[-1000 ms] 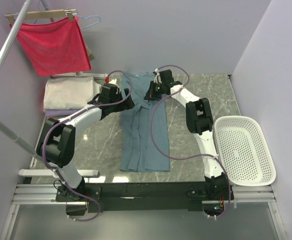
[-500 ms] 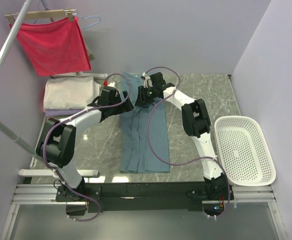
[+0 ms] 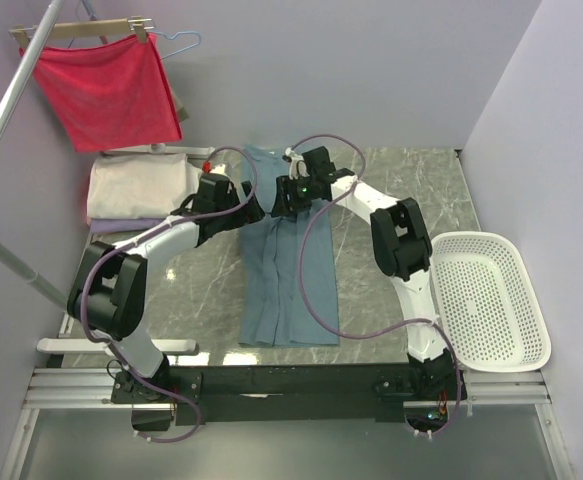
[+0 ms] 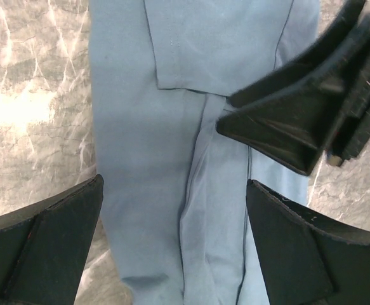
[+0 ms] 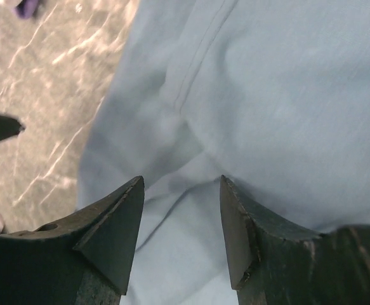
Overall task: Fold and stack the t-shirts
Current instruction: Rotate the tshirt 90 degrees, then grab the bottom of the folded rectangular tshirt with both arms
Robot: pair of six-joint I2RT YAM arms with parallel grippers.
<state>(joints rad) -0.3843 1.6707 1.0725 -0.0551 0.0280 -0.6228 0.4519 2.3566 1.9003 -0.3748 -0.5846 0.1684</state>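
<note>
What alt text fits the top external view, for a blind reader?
A teal t-shirt lies folded lengthwise on a marble table, with the left gripper and right gripper, both open, above its far half. The folded cream shirts sit left, a white basket right.

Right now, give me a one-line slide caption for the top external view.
Both open, the left gripper and right gripper hang over the far end of a blue t-shirt folded lengthwise.
</note>
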